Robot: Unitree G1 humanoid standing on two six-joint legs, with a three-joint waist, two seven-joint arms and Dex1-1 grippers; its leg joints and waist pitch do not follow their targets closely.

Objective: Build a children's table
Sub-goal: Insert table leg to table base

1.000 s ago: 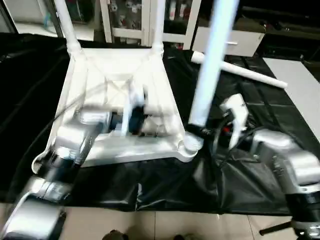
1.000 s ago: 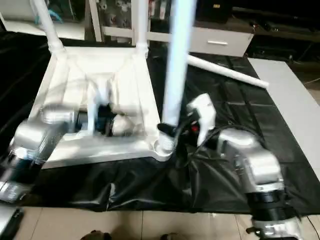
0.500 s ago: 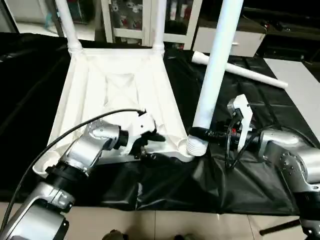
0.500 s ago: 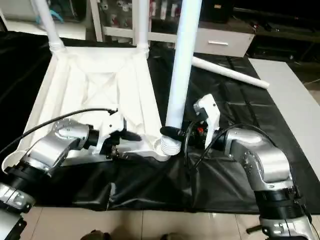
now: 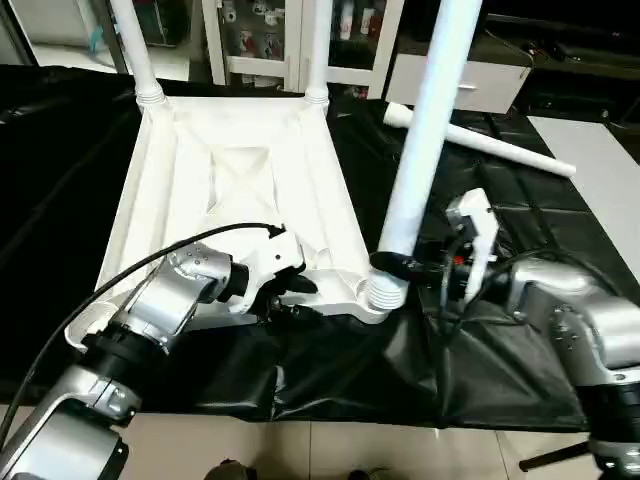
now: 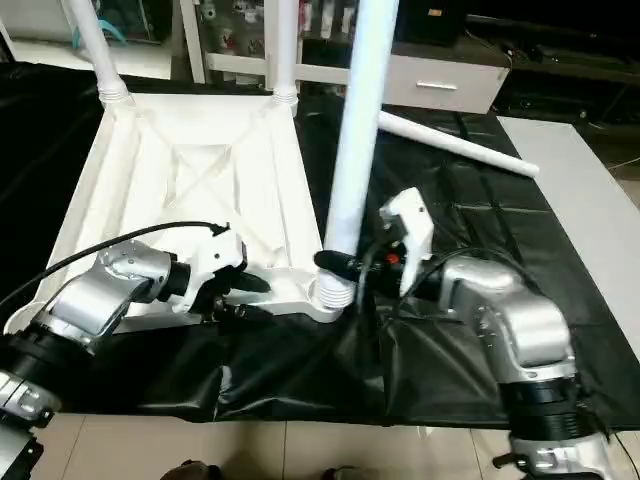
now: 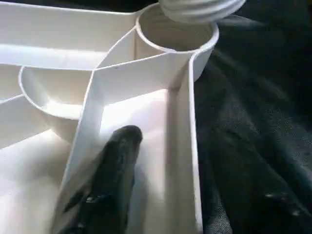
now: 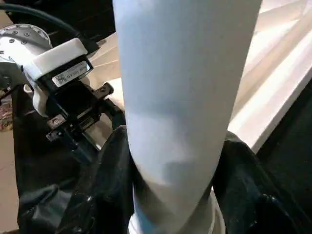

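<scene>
While the right gripper point(image 5: 400, 266) clamps the leg point(image 5: 425, 130) over the top's point(image 5: 240, 190) near right corner socket point(image 5: 378, 291), the left gripper point(image 5: 290, 290), jaws around the near rim, should steady it as the leg presses straight down.

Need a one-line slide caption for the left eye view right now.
Right gripper holds a long white tapered tube leg over the near corner socket of the upturned white plastic tabletop; left gripper steadies the rim.

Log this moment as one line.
right gripper: holds leg over corner socket | left gripper: on table top rim
</scene>
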